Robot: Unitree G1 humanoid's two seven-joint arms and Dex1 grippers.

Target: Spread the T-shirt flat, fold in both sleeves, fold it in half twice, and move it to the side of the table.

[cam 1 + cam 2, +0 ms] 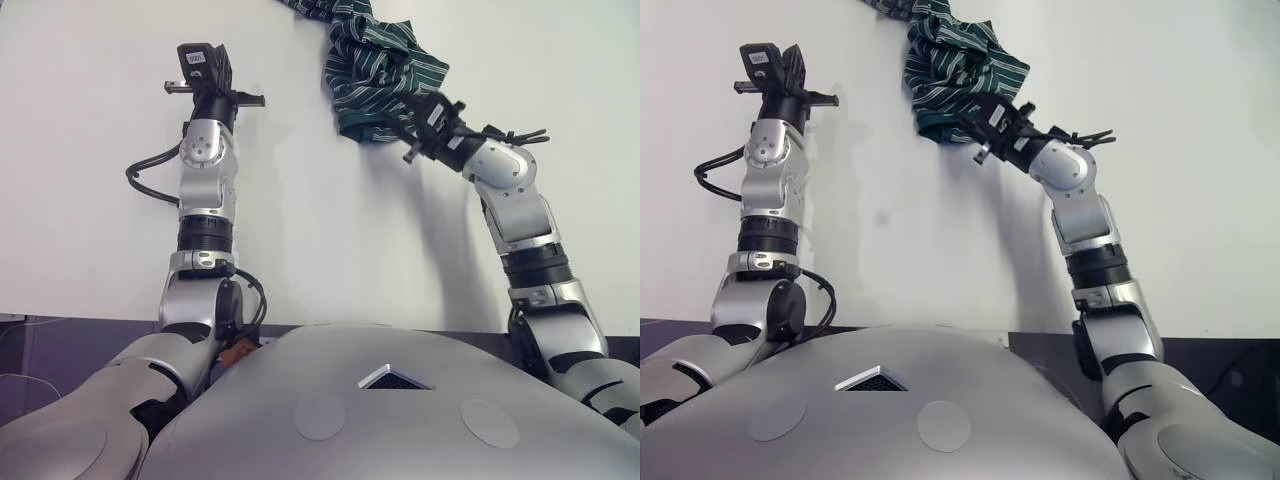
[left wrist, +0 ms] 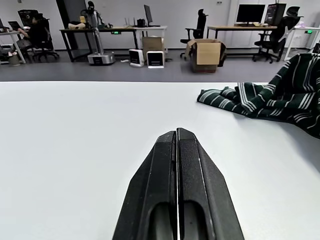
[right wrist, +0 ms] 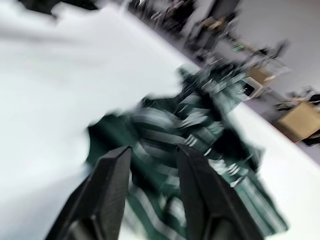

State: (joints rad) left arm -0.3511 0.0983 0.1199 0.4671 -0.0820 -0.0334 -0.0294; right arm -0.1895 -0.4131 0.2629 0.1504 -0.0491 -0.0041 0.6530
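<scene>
Step one, the spreading, is what's in hand here. The dark green T-shirt with thin white stripes (image 1: 372, 65) is bunched in a crumpled heap at the far side of the plain white tabletop (image 1: 300, 220), nothing laid flat and no sleeve folded yet.

The right tool (image 3: 152, 149) is moving at the near edge of the heap with its two black fingers spread. Whether any cloth is already caught between them can't be told, since that view is blurred. The left tool (image 2: 176, 137) is held over bare tabletop, well apart from the shirt, fingers pressed together on nothing.

Next move, best guess: an edge or hem needs to be pinched by the right tool and drawn toward the robot. The left tool has to be opened and brought over so the cloth can be pulled out both ways.

The overall layout is given by the head views, but finger state is hard to read there. It's settled by the wrist views, and from the left wrist a low flap of shirt trailing across the tabletop is picked out too.
</scene>
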